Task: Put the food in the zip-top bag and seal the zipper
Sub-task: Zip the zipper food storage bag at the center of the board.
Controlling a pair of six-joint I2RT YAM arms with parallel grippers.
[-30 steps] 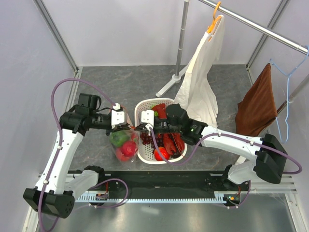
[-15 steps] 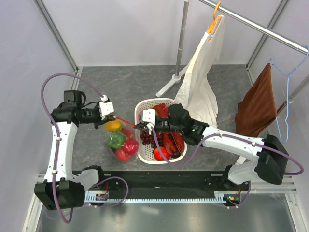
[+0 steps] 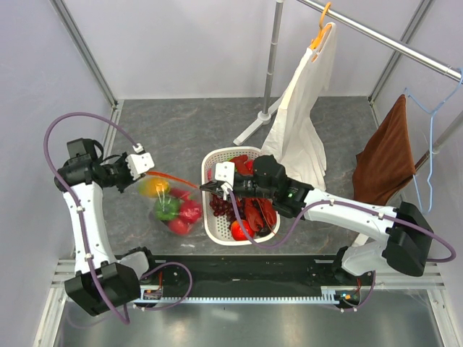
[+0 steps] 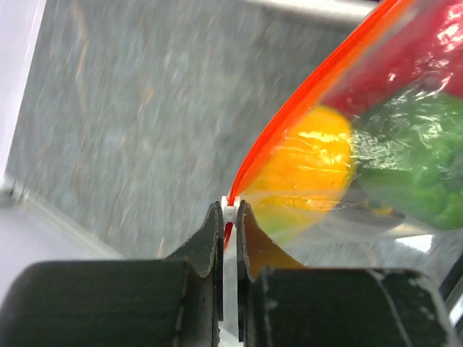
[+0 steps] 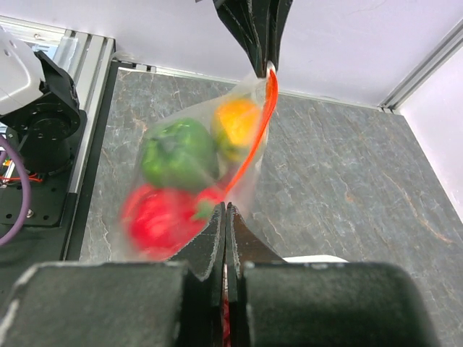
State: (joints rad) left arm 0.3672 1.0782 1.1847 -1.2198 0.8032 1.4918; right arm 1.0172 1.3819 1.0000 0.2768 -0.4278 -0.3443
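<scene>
The clear zip-top bag [image 3: 173, 206] hangs between my two grippers, holding a yellow piece [image 3: 155, 188], a green pepper [image 3: 166, 208] and red fruits [image 3: 189, 212]. Its orange-red zipper [image 3: 168, 177] is curved. My left gripper [image 3: 147, 172] is shut on the white slider at the zipper's left end [image 4: 230, 210]. My right gripper [image 3: 205, 187] is shut on the bag's other corner [image 5: 226, 206]. The right wrist view shows the bag [image 5: 246, 181] with the pepper [image 5: 179, 153], the yellow piece [image 5: 237, 123] and a blurred red fruit [image 5: 159, 220]. More food, including grapes [image 3: 221, 210] and a red lobster [image 3: 259, 213], lies in the basket.
A white slotted basket [image 3: 211, 163] stands right of the bag, under my right arm. A metal stand pole [image 3: 271, 58] with a white garment [image 3: 304, 123] is behind it. A brown cloth [image 3: 387, 155] hangs at the right. Frame rails run along the left wall.
My left gripper has slid left along the zipper, away from the right gripper, and the strip spans a longer gap. The bag has shifted left. The right gripper has stayed by the basket.
</scene>
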